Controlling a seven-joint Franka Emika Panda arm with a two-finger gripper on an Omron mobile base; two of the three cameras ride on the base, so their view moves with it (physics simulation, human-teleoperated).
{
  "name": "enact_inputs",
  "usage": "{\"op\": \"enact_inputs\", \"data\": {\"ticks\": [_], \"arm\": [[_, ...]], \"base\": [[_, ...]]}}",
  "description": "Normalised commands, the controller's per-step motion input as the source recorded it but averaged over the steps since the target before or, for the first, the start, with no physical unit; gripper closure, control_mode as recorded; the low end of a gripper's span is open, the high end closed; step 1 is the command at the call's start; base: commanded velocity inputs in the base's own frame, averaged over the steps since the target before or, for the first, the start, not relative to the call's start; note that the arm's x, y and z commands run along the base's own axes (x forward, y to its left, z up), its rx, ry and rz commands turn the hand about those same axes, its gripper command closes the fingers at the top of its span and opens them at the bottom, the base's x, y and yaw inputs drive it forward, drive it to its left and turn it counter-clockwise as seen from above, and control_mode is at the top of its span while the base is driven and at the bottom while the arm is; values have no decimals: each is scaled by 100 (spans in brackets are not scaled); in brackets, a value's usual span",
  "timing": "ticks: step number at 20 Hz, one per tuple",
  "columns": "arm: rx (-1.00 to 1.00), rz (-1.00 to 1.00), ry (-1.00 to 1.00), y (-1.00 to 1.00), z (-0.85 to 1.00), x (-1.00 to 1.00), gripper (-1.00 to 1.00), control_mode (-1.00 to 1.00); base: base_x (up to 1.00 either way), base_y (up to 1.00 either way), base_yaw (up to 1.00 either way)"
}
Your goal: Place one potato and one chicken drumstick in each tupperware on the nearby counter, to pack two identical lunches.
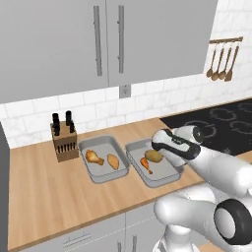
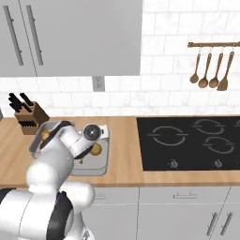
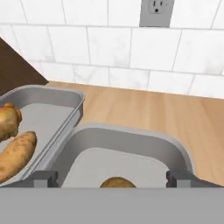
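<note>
While the knife block [image 1: 64,142] stands at the far left of the light wood surface [image 1: 44,192] against the tiled wall, the two grey tupperware trays lie side by side just to its right, their long rims almost touching. Inside the left tray [image 1: 102,157] a brown drumstick [image 1: 93,157] rests toward the left and a tan potato [image 1: 113,161] lies just beside it on the right. Next comes the right tray [image 1: 152,165], which holds an orange drumstick [image 1: 146,165] toward its left front and a second potato [image 1: 153,156] just behind it, near the middle of the tray. Over that potato hangs the pincer [image 1: 158,147], and the white arm reaches in from the near right. From the hand view, the pincer [image 3: 113,178] stands wide apart: its two dark fingertips [image 3: 43,178] sit at either side of the right tray's [image 3: 131,135] floor with nothing clamped between them, and the top of the potato [image 3: 117,183] shows low between them, apart from both tips. To the left in that view lie the left tray's [image 3: 65,98] potato [image 3: 15,155] and drumstick [image 3: 8,120]. Farther right on the surface is the black cooktop [image 1: 221,125], and at the far right wooden utensils [image 1: 221,61] hang from a wall rail.
</note>
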Motion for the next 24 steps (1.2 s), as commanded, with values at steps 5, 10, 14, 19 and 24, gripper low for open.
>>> {"op": "enact_inputs", "data": {"ticks": [5,10,14,19,24], "arm": [[0,-3,1,-31,100,-100,-100,-100],[0,-11,7,-52,100,-100,-100,-100],[2,-7,-2,-54,90,-84,-100,-100],[1,-2,-4,-57,14,-18,-100,-100],[2,0,0,-61,0,-13,-100,-100]], "base": [[0,0,0],[0,0,0],[0,0,0],[0,0,0],[0,0,0]]}}
